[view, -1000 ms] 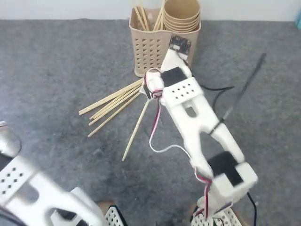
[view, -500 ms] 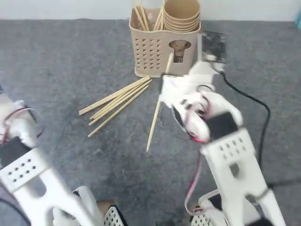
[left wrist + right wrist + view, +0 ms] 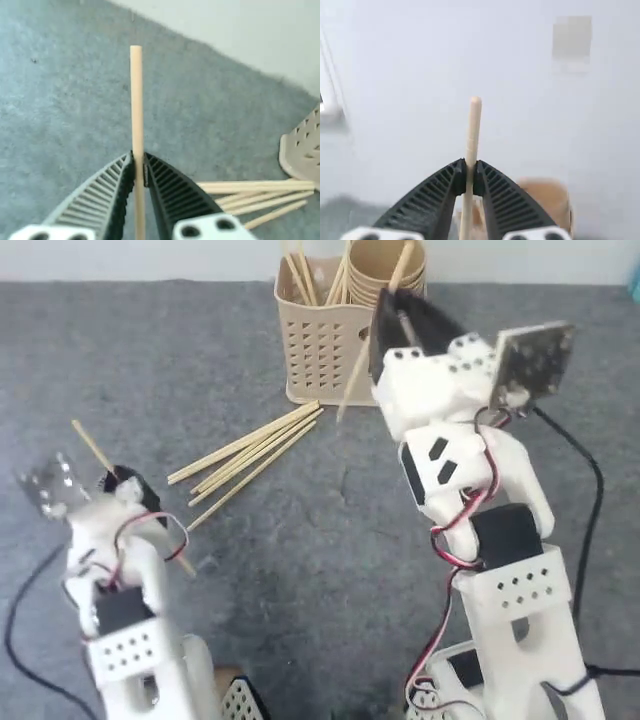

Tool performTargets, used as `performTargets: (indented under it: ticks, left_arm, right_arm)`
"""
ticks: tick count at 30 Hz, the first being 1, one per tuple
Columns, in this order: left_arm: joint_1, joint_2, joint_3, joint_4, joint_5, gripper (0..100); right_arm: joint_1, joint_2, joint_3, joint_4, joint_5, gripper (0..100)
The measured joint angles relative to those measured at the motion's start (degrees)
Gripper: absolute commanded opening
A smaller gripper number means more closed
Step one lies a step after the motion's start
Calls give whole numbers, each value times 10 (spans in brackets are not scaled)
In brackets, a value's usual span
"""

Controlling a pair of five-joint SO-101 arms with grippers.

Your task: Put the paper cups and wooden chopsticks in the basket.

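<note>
The grey table (image 3: pixel 150 360) has a soft, fuzzy top. The right arm (image 3: pixel 470 490) stands at the near edge, toward the right corner, and its top end is up by the far edge. The left arm (image 3: pixel 120 590) stands at the near left corner.

The tan basket (image 3: pixel 320 350) sits at the middle of the far edge. It has two parts. A stack of paper cups (image 3: pixel 385 270) is in its right part. Some standing chopsticks (image 3: pixel 300 275) are in its left part. A pile of loose chopsticks (image 3: pixel 250 450) lies flat on the table, just in front of the basket and toward the left.

The right gripper (image 3: pixel 470 167) is up in the air, close to the front of the basket. It is squeezed tight on one raised chopstick (image 3: pixel 355 385), and the top end of that stick leans over the cups.

The left gripper (image 3: pixel 139 160) is near the left edge, well apart from the basket. It is clamped on a second chopstick (image 3: pixel 135 100), which sticks out past its tips.
</note>
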Motion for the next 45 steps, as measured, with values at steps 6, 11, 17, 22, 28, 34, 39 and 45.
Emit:
performTargets:
  ticks: [6,11,17,22,28,34,39,45]
  left_arm:
    - [4,-193,139,-53,4,12]
    - [4,-288,153,-18,5,12]
    - [4,-287,153,-17,8,12]
    - [4,-287,153,-17,8,12]
    - [4,-292,164,-17,8,12]
    - [4,-292,164,-17,8,12]
    - [4,-292,164,-17,8,12]
    - [4,-292,164,-17,8,12]
  right_arm:
    - [1,100,-65,-156,26,8]
    - [-2,266,-220,-171,26,8]
    - [-26,501,-462,-171,116,8]
    - [-41,679,-636,-171,219,8]
    - [-40,761,-714,-103,228,35]
    - [-42,761,-723,8,228,122]
    - [-39,758,-723,73,211,105]
    - [-27,663,-723,215,144,105]
